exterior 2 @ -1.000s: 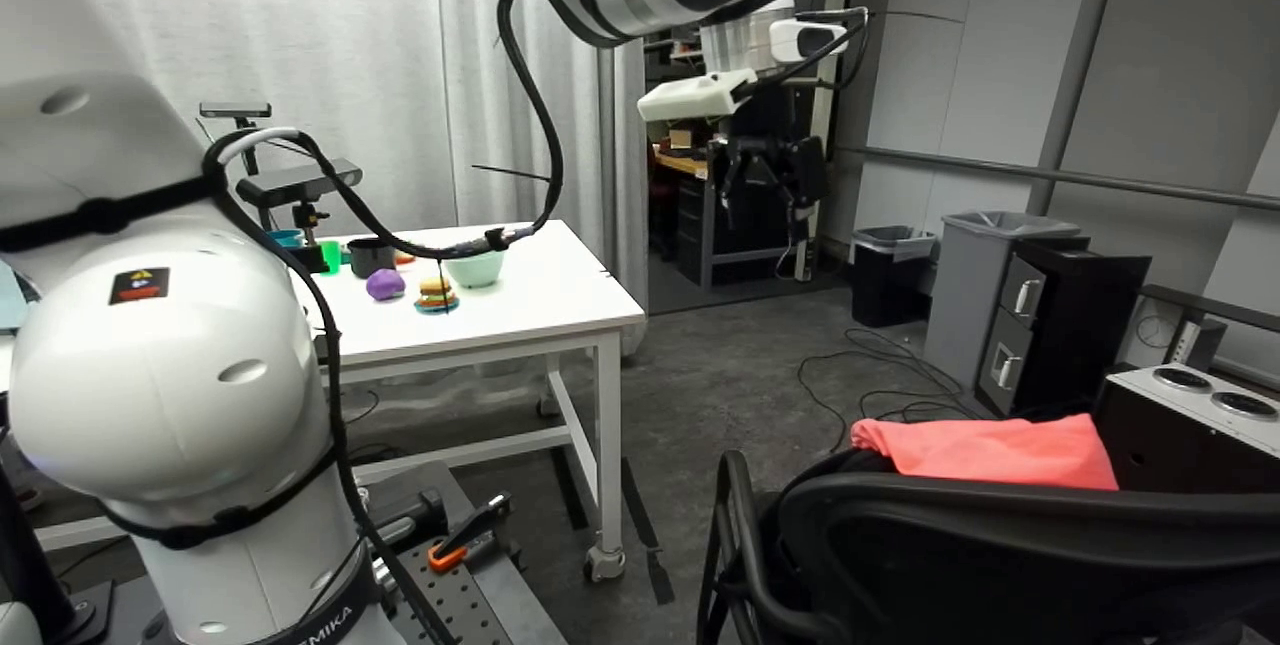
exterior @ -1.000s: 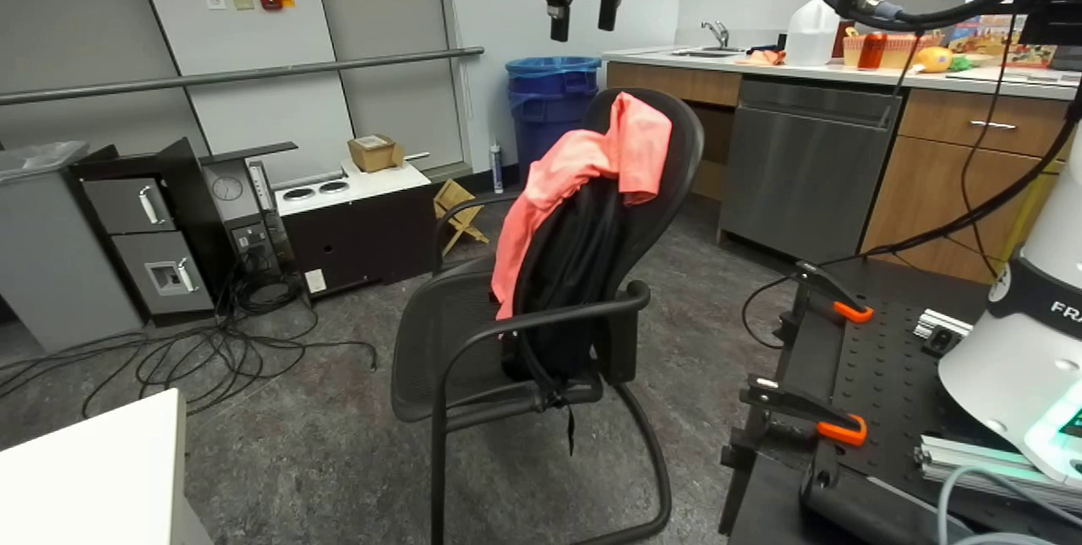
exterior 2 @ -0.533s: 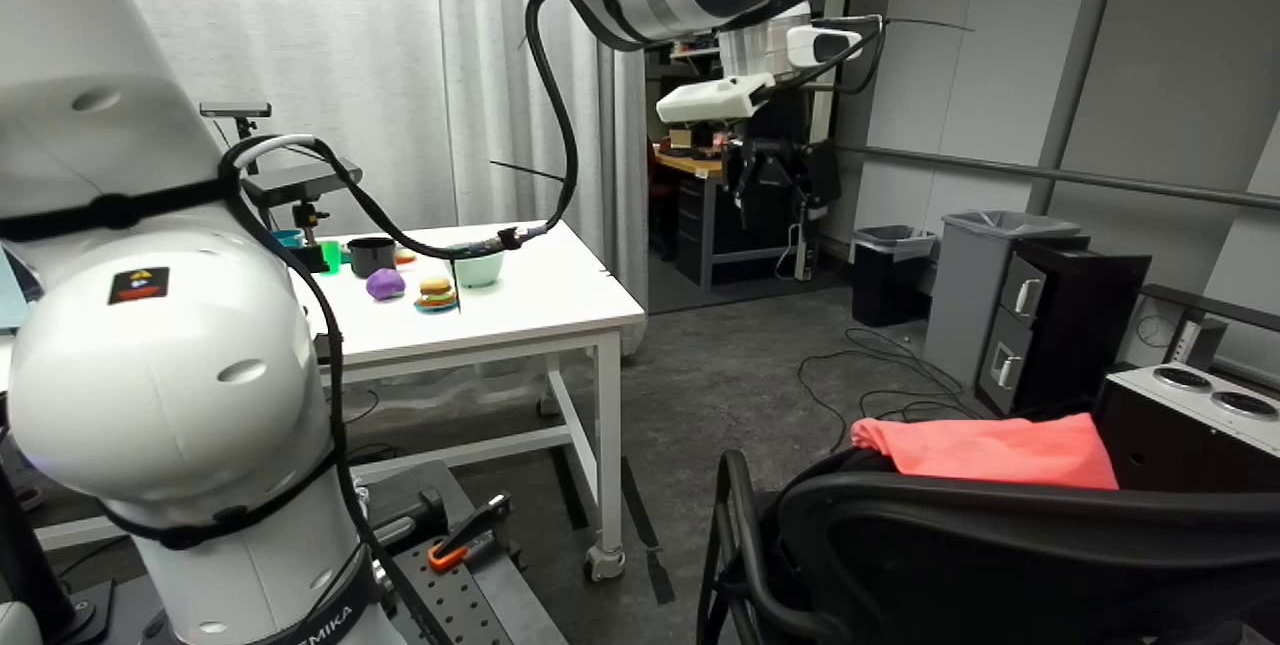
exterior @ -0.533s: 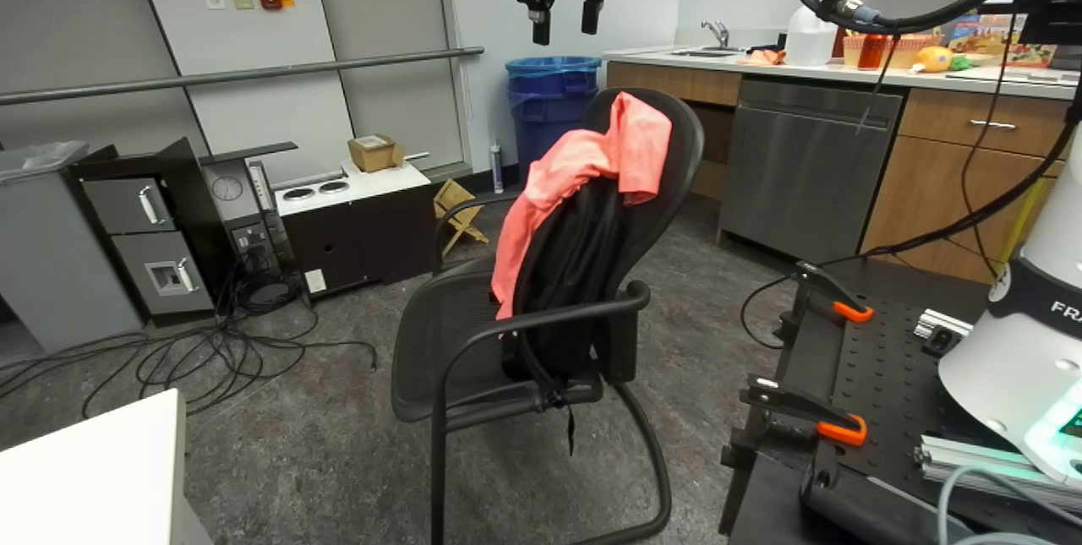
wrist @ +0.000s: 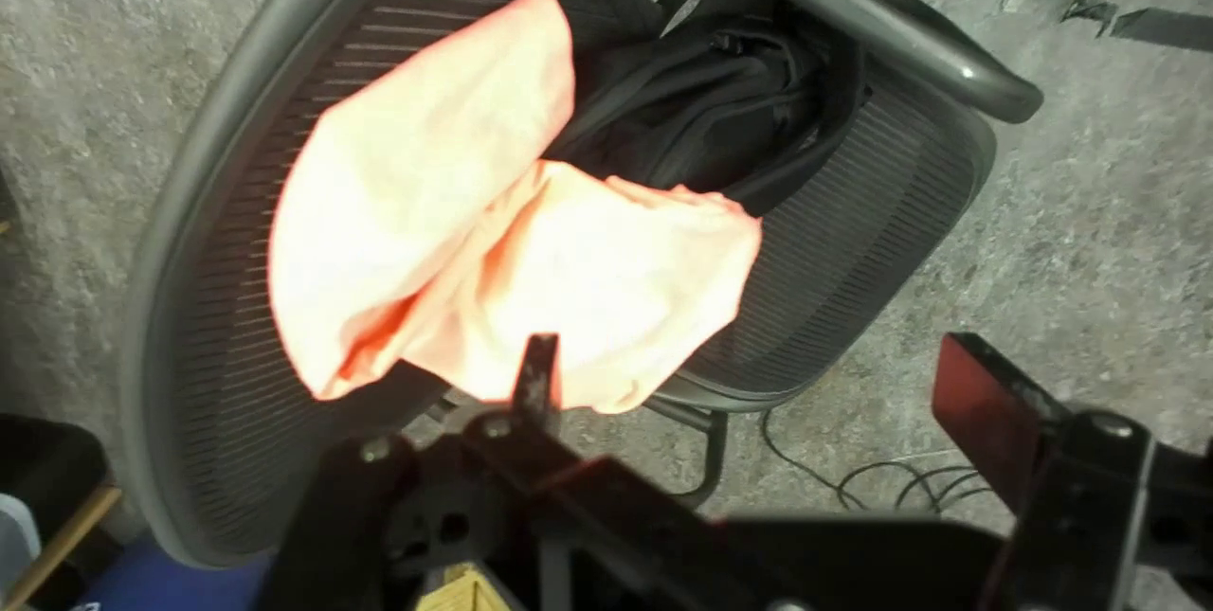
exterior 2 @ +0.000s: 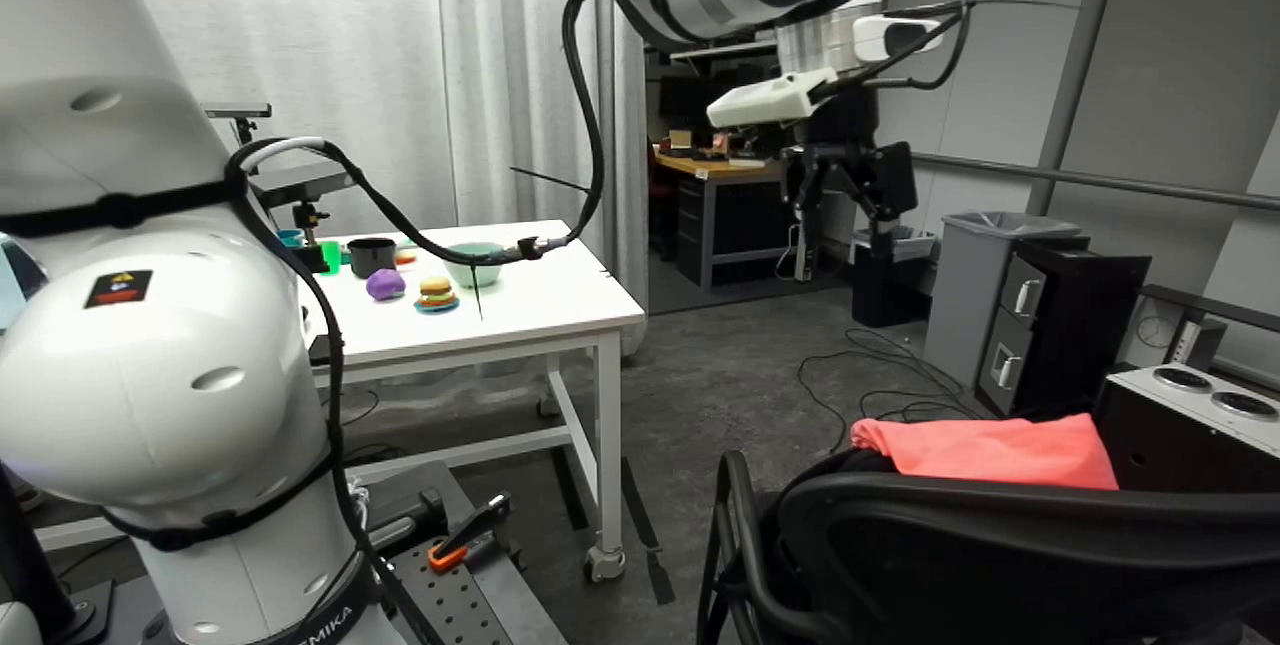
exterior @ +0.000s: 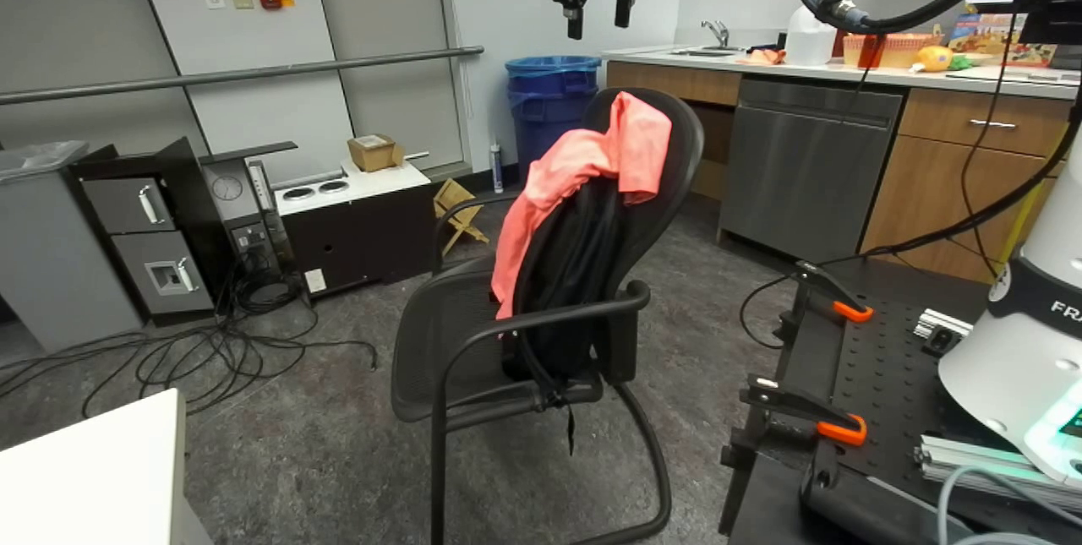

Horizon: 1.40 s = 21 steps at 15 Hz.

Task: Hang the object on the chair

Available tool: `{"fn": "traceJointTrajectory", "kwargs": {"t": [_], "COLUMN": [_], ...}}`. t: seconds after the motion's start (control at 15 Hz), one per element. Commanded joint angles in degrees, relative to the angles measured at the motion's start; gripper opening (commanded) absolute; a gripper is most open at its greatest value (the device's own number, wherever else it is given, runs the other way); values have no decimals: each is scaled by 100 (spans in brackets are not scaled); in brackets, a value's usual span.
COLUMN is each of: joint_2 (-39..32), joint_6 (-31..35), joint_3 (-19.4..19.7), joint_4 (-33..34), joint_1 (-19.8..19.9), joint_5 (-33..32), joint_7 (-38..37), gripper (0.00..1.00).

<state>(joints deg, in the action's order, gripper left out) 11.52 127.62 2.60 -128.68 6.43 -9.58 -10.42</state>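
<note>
Below the hand, a coral-red garment lies draped on the black chair.
With its fingers spread wide and nothing between them, the hand hovers above the backrest, apart from the garment. Beneath it, the garment rests against the backrest over a black fabric item, one end trailing toward the seat. Well away from the hand, a white tabletop bears a pale green bowl.

The arm reaches outward, its fingers pointing down and spread apart.
</note>
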Motion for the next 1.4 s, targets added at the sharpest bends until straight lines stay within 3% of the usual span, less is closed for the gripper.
{"fn": "traceJointTrajectory", "kwargs": {"t": [0.0, 0.2, 0.27, 0.4, 0.47, 0.67, 1.33], "joint_2": [-600, -1189, -1518, -1924, -1376, -1908, -1974], "joint_6": [79, 139, 394, 526, 412, 551, 414], "joint_3": [396, 658, 403, 356, 514, 396, 509], "joint_4": [597, 1071, 1045, 1235, 856, 1068, 1232], "joint_1": [331, 464, 240, 129, 253, 15, 83], "joint_5": [-84, 54, -47, -42, -7, 6, -165], "joint_7": [81, 144, -502, -778, -362, -751, -790], "gripper": [100, 100, 100, 100, 100, 100, 100]}}
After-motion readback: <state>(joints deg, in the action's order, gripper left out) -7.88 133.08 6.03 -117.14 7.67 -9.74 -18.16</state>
